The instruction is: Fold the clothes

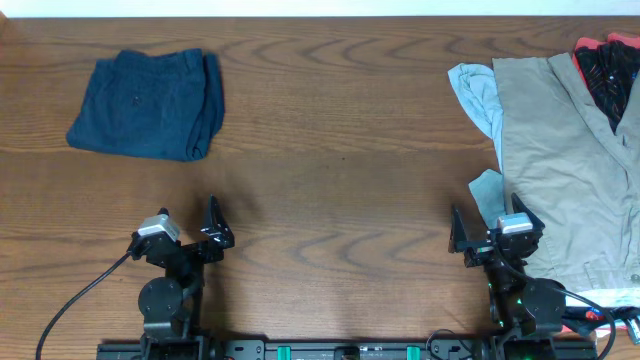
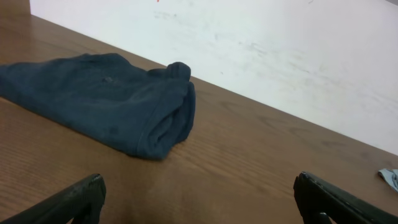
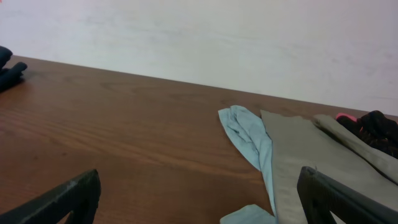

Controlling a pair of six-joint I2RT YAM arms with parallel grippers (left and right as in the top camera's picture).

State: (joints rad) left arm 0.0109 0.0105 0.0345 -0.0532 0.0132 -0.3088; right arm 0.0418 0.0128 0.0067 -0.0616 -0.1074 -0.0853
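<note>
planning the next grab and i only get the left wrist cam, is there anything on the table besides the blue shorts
observer: yes, a tan garment lies spread out on the right side of the table, far from the shorts.
operator: anything else in that pile
observer: a pale blue-grey garment sticks out along the tan one's left edge, partly beneath it.
operator: is the right arm holding any of it
observer: no, the right gripper is open and empty, raised over the table just in front of those two garments.
</note>
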